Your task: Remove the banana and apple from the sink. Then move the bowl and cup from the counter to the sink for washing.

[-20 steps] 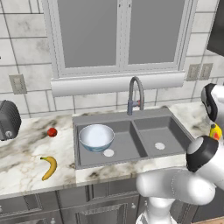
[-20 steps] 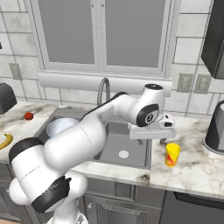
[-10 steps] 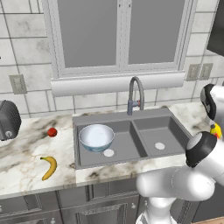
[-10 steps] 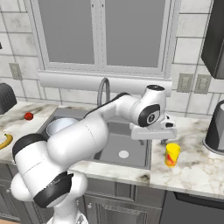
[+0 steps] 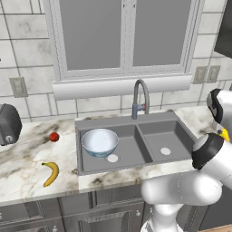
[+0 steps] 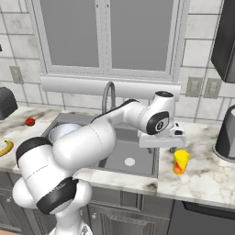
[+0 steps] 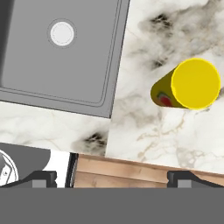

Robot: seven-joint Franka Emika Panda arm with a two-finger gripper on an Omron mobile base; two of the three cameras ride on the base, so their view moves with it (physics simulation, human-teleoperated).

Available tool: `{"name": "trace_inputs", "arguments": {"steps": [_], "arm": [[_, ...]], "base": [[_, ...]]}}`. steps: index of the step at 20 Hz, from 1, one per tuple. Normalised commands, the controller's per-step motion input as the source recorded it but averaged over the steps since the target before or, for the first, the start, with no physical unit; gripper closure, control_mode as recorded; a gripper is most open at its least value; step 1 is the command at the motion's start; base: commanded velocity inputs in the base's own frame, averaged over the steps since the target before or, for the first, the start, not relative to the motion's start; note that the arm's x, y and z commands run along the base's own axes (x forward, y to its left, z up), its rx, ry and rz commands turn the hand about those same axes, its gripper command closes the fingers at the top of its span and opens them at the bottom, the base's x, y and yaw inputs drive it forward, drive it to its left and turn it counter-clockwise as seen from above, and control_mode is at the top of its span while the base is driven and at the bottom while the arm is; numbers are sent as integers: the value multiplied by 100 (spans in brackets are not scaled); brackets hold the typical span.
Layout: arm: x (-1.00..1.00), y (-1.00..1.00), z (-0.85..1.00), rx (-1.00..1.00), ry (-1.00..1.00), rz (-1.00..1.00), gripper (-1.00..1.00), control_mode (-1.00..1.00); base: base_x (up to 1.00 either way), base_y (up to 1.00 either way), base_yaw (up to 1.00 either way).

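Note:
The yellow cup (image 6: pixel 180 162) with its red mark stands on the marble counter (image 6: pixel 206 176) to the right of the sink (image 6: pixel 120 156). My gripper (image 6: pixel 170 148) hangs open just above and left of the cup, over the sink's right rim. In the hand view the cup (image 7: pixel 192 85) lies upper right, off to the side of my open fingertips (image 7: pixel 181 177), and the right basin (image 7: pixel 57 57) lies upper left. The bowl (image 5: pixel 99 141) sits in the left basin. The banana (image 5: pixel 50 173) and the apple (image 5: pixel 54 137) rest on the counter left of the sink (image 5: pixel 136 147).
A curved grey faucet (image 5: pixel 140 97) rises behind the sink. A dark toaster (image 5: pixel 7 124) stands at the far left of the counter, and a dark kettle-like pot (image 6: pixel 227 137) stands right of the cup. The counter's front edge (image 7: pixel 144 155) runs close below the cup.
The arm has shifted slightly, carrying the open hand a little toward the cup. The cup, bowl, banana and apple have stayed where they were.

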Motion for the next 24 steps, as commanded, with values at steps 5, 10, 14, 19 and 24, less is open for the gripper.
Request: {"name": "trace_inputs", "arguments": {"steps": [5, 10, 14, 19, 24], "arm": [[6, -5, -9, 0, 0, 0, -100, -100], [9, -9, -7, 0, 0, 0, -100, -100], [12, -11, -5, 0, 0, 0, -100, -100], [10, -7, -6, 0, 0, 0, -100, -100], [5, -4, -8, 0, 0, 0, -100, -100]], "base": [[0, 0, 0], [0, 0, 0], [0, 0, 0], [0, 0, 0], [0, 0, 0]]}}
